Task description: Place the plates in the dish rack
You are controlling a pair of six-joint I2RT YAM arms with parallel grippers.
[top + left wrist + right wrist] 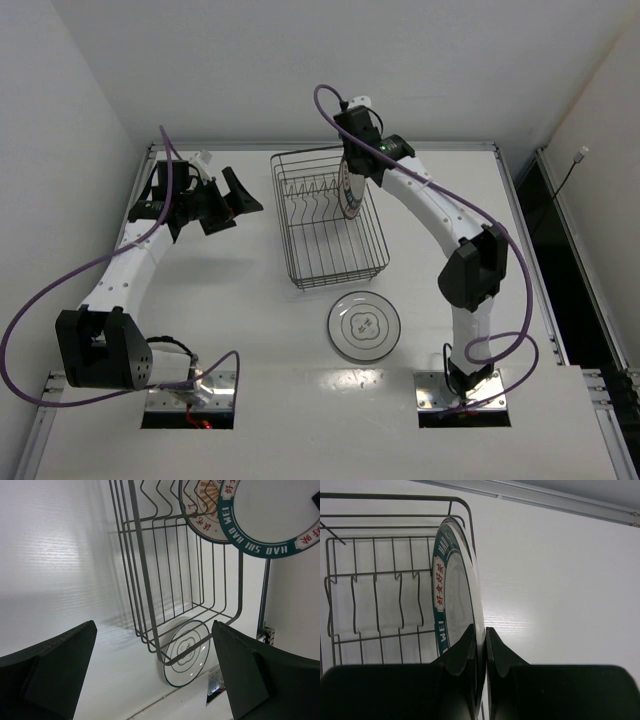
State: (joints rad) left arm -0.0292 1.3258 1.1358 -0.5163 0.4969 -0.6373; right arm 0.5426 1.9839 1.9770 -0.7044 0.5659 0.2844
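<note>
The dark wire dish rack (pixel 318 245) stands at the table's centre back. My right gripper (pixel 358 165) is shut on the rim of the teal lettered plate (pixel 350 192) and holds it on edge over the rack's right side. In the right wrist view both fingers (pixel 470 647) pinch that plate (pixel 451 595). I cannot tell whether it rests on the wires. The orange patterned plate (pixel 202 507) stands in the rack, partly hidden behind the teal plate (pixel 270 520). The grey-ringed plate (pixel 364 325) lies flat in front of the rack. My left gripper (pixel 228 200) is open and empty, left of the rack.
Walls close in the table on the left and at the back. A metal rail runs along the back edge (pixel 560 502). The arm bases sit at the near edge. The rack's tines (pixel 375 595) left of the held plate hold nothing.
</note>
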